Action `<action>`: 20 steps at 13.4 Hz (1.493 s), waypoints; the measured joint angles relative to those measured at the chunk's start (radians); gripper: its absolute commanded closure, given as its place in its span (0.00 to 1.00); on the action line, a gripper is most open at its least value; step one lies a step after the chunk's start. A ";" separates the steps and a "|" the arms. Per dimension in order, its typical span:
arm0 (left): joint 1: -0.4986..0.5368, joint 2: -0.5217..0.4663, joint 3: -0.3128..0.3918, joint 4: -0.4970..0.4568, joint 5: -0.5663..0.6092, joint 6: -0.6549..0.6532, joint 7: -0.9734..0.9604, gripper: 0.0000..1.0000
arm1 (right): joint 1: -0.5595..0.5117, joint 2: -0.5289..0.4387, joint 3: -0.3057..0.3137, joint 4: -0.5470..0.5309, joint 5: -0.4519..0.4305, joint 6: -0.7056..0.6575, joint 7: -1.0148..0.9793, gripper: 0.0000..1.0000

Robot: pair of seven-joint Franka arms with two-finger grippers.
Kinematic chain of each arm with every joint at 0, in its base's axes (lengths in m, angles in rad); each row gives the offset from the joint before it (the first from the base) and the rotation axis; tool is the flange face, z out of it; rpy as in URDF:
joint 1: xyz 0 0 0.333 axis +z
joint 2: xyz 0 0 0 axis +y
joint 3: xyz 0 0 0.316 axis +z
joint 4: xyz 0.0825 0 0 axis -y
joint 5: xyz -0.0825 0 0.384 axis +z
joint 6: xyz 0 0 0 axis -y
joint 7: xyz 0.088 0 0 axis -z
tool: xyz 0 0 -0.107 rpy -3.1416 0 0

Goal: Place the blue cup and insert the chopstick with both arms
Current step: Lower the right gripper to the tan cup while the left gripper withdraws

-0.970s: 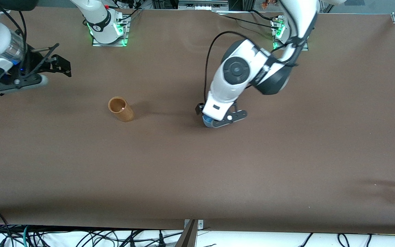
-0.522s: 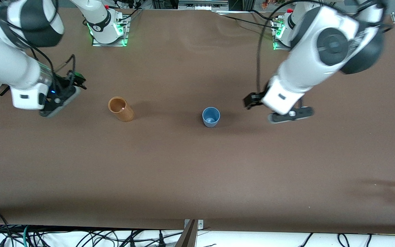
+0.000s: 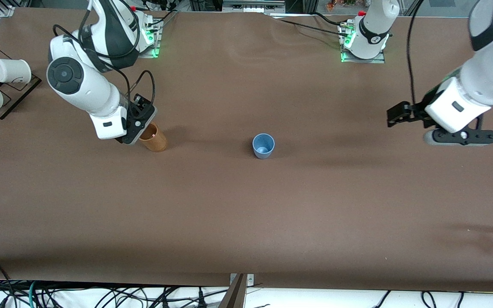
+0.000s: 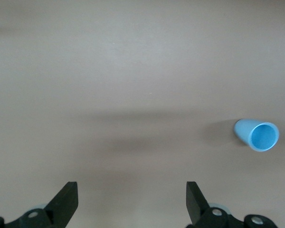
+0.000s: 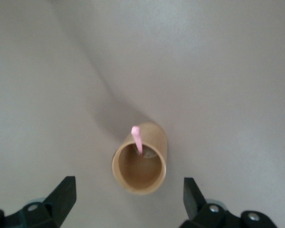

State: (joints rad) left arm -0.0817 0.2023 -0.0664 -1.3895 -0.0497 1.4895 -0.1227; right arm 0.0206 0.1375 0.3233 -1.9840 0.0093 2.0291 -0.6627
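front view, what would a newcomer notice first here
The blue cup stands upright alone mid-table. Toward the right arm's end, the right pincer, open, hangs over a tan holder with the pink chopstick leaning inside. The left pincer, also open, is over bare table toward the left arm's end.

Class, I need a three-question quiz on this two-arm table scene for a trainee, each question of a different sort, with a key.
1. True or false: the blue cup stands upright on the table.
2. What is the chopstick in? A) blue cup B) brown holder C) right gripper
3. Fill in: the left gripper is open and holds ____.

Key: 1 true; 2 B; 3 nothing.
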 measured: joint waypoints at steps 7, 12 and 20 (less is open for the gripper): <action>0.050 -0.036 0.082 -0.005 0.004 -0.010 0.112 0.00 | 0.000 0.026 0.007 -0.129 -0.001 0.225 -0.011 0.44; 0.044 -0.050 0.079 -0.034 0.004 -0.011 0.113 0.00 | -0.001 0.054 0.007 -0.129 -0.001 0.248 -0.011 0.82; 0.036 -0.050 0.072 -0.050 0.004 -0.011 0.143 0.00 | -0.001 0.044 0.008 -0.101 -0.001 0.203 -0.012 1.00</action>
State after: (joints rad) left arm -0.0455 0.1523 0.0060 -1.4400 -0.0454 1.4789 0.0201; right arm 0.0199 0.1816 0.3316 -2.0852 0.0084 2.2325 -0.6743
